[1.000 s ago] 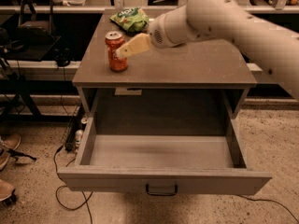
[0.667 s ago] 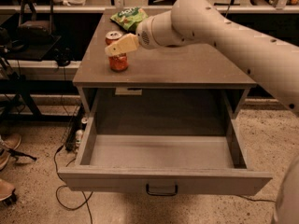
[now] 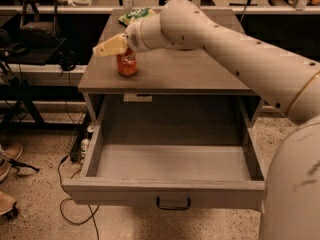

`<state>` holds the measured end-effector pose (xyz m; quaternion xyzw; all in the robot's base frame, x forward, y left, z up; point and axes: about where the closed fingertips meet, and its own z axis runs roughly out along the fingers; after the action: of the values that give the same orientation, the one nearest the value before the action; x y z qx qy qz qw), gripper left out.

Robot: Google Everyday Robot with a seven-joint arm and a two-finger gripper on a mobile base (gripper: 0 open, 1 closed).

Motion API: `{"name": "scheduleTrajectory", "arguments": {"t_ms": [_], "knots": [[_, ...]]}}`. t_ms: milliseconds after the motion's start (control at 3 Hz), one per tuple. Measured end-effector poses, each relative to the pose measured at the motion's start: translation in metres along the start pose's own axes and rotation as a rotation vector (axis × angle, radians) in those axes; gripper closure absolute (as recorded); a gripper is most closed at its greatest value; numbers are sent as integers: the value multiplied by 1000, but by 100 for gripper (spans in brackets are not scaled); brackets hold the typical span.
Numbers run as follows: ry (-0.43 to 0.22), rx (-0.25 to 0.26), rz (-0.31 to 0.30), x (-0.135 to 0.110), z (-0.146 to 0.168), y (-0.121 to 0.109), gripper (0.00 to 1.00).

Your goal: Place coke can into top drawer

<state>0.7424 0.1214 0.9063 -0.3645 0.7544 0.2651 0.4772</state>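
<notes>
The coke can [image 3: 127,65], red with white script, stands upright on the left part of the grey cabinet top [image 3: 195,76]. My gripper [image 3: 108,47] is around the can's upper part, its fingers reaching past it to the left, and it hides the can's top. The pale arm reaches in from the right across the cabinet. The top drawer [image 3: 170,162] is pulled wide open below the cabinet top. It is empty, and its dark handle [image 3: 173,203] sits at the centre of the front panel.
A green chip bag [image 3: 134,15] lies at the back left of the cabinet top. Cables [image 3: 75,206] trail on the floor at the left. Dark shelving and a chair base stand to the left, and a shoe [image 3: 9,155] shows at the left edge.
My gripper has moved left and now has its open fingers around the upper part of the coke can. The can and the drawer have not moved.
</notes>
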Motion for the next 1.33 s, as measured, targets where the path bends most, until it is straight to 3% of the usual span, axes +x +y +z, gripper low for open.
{"name": "scheduleTrajectory", "arguments": {"t_ms": [333,1000,1333], "knots": [[-11,-8,37,-2,10,6,45],[6,21,85,16,-2,6,91],[13,36,93,19,-9,6,100]]}}
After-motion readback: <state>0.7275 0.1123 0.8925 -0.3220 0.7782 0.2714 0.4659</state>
